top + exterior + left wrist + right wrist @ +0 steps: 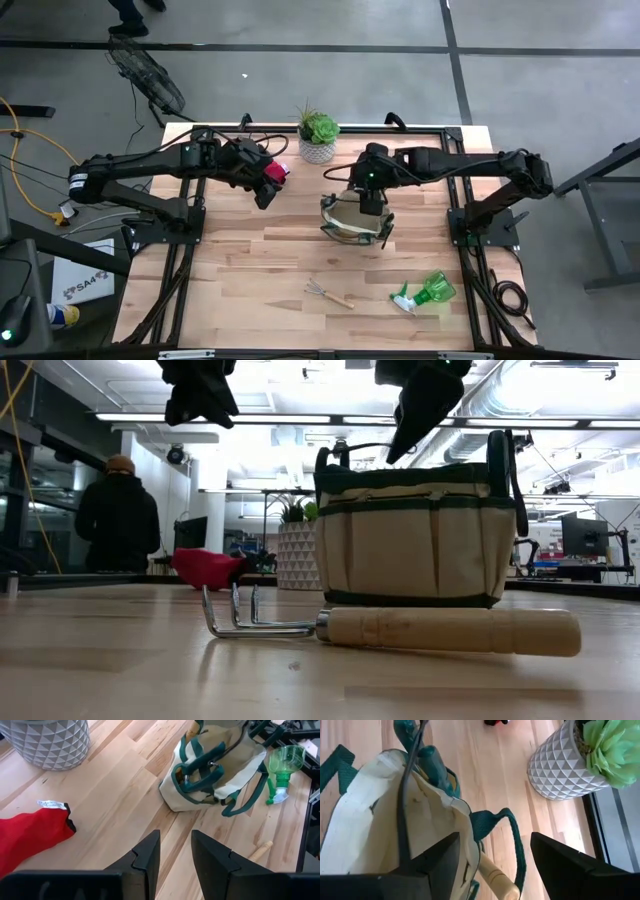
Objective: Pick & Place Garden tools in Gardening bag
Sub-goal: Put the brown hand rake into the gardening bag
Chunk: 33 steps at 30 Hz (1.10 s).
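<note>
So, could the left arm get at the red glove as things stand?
Probably yes. The left gripper hangs open well above the table beside the red glove, which lies flat on bare wood. Nothing sits between them; the white plant pot and gardening bag stand clear of it.

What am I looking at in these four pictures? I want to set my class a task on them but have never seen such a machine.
Two dark robot arms work at a wooden table. One picture looks straight down, one looks level across the tabletop, and two come from cameras on the arms' wrists. The job is putting garden tools into the gardening bag. The right gripper hangs open over the bag; the left gripper, also open, is above the red glove. Neither holds anything. A hand rake and green spray bottle lie nearer the front; a potted succulent stands at the back.
</note>
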### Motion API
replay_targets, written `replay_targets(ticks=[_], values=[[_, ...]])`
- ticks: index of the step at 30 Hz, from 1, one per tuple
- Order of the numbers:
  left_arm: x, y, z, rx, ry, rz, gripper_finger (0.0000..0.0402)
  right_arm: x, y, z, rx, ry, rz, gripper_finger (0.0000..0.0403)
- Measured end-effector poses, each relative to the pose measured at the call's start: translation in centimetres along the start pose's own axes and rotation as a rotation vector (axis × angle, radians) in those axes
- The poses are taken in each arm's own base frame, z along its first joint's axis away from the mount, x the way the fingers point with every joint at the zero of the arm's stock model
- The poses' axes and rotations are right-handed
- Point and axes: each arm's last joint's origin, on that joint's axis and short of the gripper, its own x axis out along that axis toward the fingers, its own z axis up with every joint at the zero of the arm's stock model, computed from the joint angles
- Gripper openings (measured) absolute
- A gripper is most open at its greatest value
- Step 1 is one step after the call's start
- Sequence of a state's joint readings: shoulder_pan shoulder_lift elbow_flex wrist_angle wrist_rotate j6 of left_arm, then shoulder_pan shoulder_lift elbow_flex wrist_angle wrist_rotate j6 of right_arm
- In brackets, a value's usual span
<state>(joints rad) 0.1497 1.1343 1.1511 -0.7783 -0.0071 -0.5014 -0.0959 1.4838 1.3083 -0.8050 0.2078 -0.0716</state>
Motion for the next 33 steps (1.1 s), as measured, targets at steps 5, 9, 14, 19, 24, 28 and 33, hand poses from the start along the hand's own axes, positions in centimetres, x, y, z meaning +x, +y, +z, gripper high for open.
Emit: replay_targets(ticks=[5, 9, 14, 19, 24, 28, 33], values=[[0.0, 0.0, -0.1, 0.013, 0.012, 0.000, 0.0106, -0.2, 0.0, -0.1, 0.057, 0.001, 0.000, 0.0235], [0.0, -0.1, -0.2, 0.075, 0.037, -0.054, 0.0106, -1.2, -0.2, -0.2, 0.144, -0.019, 0.001, 0.0236], [0.0, -0.2, -0.2, 0.103, 0.054, -0.091, 0.0106, -3.5, -0.7, -0.8, 0.304, -0.058, 0.010, 0.0236], [0.1, -0.5, -0.4, 0.033, 0.064, -0.094, 0.0106, -6.5, -1.1, -2.0, 0.537, -0.072, 0.061, 0.0236], [1.2, -2.2, -1.3, 0.081, 0.111, -0.112, 0.0106, -9.0, -0.8, -3.6, 0.655, -0.046, 0.111, 0.0236], [2.8, -4.4, -2.7, 0.255, 0.174, -0.156, 0.0106, -10.3, 0.2, -4.4, 0.621, -0.030, 0.140, 0.0236], [5.3, -7.5, -4.3, 0.480, 0.196, -0.241, 0.0106, -11.3, 1.5, -5.1, 0.603, -0.006, 0.175, 0.0236]])
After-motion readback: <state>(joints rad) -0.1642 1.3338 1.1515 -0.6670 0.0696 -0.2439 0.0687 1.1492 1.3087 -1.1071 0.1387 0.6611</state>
